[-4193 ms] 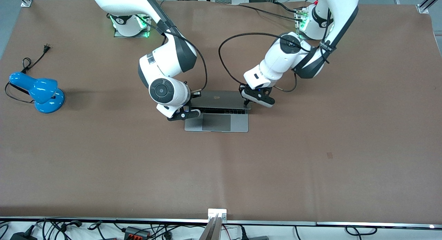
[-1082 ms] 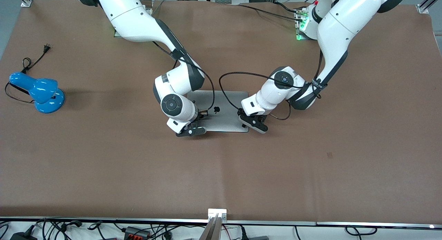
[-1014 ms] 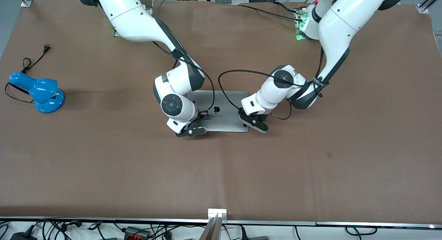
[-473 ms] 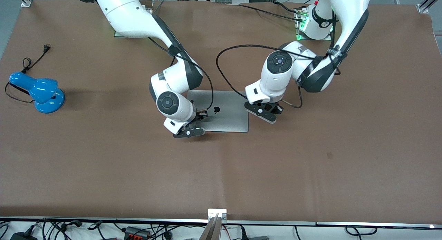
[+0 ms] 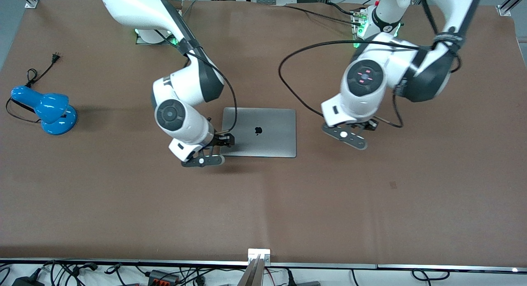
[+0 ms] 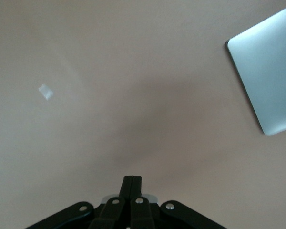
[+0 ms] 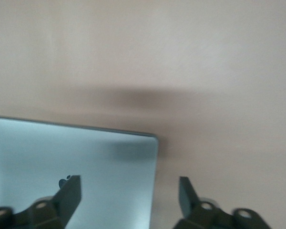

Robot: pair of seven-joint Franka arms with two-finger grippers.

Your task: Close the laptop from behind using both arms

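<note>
The laptop [image 5: 259,132] lies closed and flat in the middle of the brown table, silver lid up with the black apple logo showing. My right gripper [image 5: 223,141] is open and empty, well above the laptop's edge toward the right arm's end. In the right wrist view its fingers [image 7: 69,193] straddle the edge of the lid [image 7: 86,157]. My left gripper [image 5: 357,131] is shut and empty, up over bare table beside the laptop toward the left arm's end. The left wrist view shows its closed fingertips [image 6: 132,183] and a corner of the laptop [image 6: 271,71].
A blue desk lamp [image 5: 45,109] with a black cord lies at the right arm's end of the table. Cables and plugs [image 5: 156,274] run along the table's near edge. A small mark [image 5: 393,185] is on the cloth.
The lid went from open to shut flat. Both grippers then lifted off it; the left one swung out toward the left arm's end, the right one drew to the lid's edge.
</note>
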